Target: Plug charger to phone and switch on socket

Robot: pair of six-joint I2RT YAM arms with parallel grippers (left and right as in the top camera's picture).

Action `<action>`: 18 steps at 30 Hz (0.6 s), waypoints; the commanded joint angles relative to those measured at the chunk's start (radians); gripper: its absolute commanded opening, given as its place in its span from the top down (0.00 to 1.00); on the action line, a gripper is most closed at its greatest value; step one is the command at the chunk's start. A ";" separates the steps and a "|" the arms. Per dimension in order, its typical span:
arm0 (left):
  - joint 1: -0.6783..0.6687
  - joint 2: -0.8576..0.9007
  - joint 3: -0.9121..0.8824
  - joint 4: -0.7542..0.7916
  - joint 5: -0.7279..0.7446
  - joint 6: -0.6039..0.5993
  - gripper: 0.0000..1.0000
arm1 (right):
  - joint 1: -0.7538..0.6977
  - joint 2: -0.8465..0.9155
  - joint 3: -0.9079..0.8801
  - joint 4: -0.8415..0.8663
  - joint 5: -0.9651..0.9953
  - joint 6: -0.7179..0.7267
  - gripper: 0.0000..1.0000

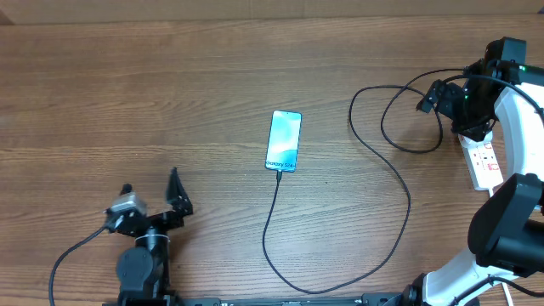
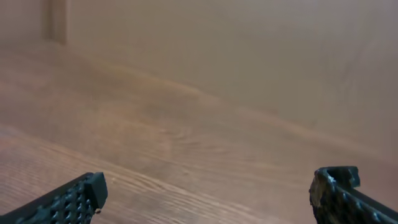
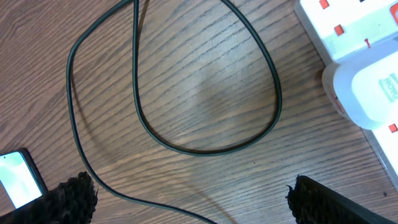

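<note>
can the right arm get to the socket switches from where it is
Probably yes: the right pincer hangs open close by the socket, whose red switches lie uncovered. The charger cable loops nearby, not across them.

One phone (image 1: 284, 141), one black charger cable (image 3: 199, 151) and one white power strip (image 1: 484, 161) lie on one table (image 1: 127, 85). Two pincers show: left pincer (image 2: 214, 182), right pincer (image 3: 193, 193). The strip's red switches, beside the right pincer, cannot be counted.
</note>
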 commanded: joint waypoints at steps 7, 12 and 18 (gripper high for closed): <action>0.007 -0.013 -0.003 -0.012 0.118 0.266 0.00 | 0.002 -0.012 -0.005 0.003 0.003 -0.008 0.00; 0.007 -0.013 -0.003 -0.013 0.133 0.264 0.00 | 0.002 -0.012 -0.005 0.003 0.003 -0.008 0.00; 0.007 -0.013 -0.003 -0.012 0.140 0.253 0.00 | 0.002 -0.012 -0.005 0.004 0.003 -0.008 0.00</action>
